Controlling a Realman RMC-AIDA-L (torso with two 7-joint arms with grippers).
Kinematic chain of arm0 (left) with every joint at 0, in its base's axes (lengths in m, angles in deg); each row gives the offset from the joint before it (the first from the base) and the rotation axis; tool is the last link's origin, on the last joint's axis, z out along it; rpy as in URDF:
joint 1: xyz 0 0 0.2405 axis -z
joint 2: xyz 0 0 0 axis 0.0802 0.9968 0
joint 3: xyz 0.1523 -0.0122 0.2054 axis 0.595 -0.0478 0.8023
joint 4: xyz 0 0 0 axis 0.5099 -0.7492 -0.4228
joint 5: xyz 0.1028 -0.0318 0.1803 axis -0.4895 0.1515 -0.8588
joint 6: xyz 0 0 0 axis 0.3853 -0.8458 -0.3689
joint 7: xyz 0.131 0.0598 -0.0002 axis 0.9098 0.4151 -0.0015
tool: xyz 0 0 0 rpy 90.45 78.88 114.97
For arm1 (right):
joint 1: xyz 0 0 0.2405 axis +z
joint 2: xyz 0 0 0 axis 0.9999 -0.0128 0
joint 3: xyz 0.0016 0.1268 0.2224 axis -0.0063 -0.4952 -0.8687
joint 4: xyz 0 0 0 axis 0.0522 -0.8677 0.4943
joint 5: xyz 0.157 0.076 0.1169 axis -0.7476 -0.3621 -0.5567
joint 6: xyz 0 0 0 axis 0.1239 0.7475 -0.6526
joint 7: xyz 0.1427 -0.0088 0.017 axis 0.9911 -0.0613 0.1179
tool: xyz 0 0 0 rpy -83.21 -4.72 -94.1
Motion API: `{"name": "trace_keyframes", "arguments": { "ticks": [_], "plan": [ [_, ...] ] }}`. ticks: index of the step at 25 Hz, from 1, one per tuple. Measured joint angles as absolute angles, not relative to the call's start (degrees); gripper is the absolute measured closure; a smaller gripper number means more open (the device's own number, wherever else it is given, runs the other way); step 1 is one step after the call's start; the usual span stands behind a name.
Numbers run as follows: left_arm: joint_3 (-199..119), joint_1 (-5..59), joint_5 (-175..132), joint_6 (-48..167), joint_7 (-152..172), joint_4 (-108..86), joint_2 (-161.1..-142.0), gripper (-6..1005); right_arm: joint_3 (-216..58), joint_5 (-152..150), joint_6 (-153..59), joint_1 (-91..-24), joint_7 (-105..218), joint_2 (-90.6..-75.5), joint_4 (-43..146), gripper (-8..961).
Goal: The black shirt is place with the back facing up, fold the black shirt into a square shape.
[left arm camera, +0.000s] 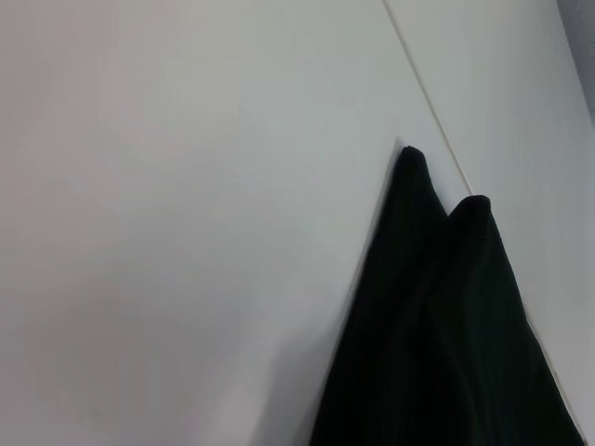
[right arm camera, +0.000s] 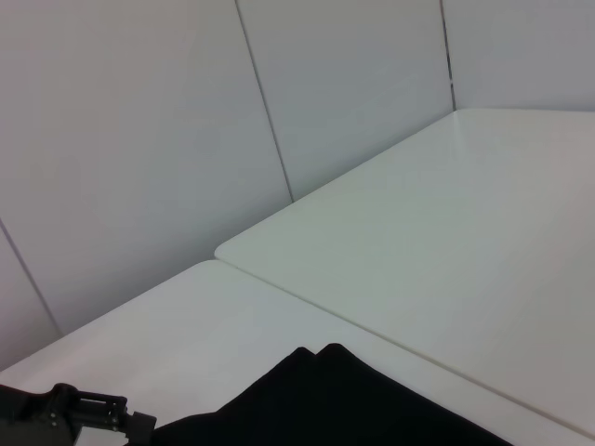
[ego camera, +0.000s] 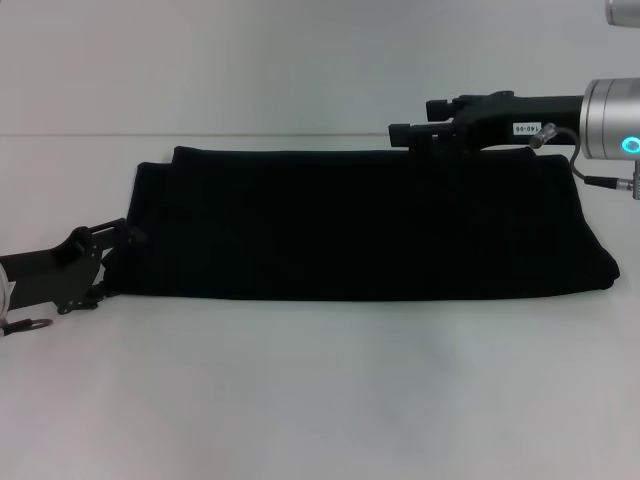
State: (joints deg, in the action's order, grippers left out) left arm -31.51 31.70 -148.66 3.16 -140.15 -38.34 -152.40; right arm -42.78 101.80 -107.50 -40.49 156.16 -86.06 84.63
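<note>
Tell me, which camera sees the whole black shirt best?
The head view: the black shirt lies there as one long folded strip on the table, edge to edge. The left wrist view shows only two pointed corners; the right wrist view just one end.

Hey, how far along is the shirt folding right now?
Done: the shirt already lies folded into a long, narrow band across the table. In hand: the left gripper is at its left end, the right gripper over its far edge. Left: folding the band's ends inward to make a square.
</note>
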Motion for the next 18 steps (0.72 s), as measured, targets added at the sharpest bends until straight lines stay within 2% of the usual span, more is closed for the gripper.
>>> {"name": "trace_keyframes", "arguments": {
  "ticks": [4,15,18],
  "plan": [
    [-31.5,31.8,-148.7,3.1,-139.7,-38.3,-152.45,92,-42.8,101.8,-107.5,-40.5,156.3,-86.06,84.7,84],
    [-30.5,31.8,-149.0,2.9,-138.0,-38.4,-152.38,173,-42.8,101.8,-107.5,-40.5,156.3,-86.08,84.8,84],
    [-30.5,31.6,-149.0,2.9,-137.8,-38.4,-152.44,253,-42.8,101.8,-107.5,-40.5,156.2,-86.13,85.0,85]
  ]
}}
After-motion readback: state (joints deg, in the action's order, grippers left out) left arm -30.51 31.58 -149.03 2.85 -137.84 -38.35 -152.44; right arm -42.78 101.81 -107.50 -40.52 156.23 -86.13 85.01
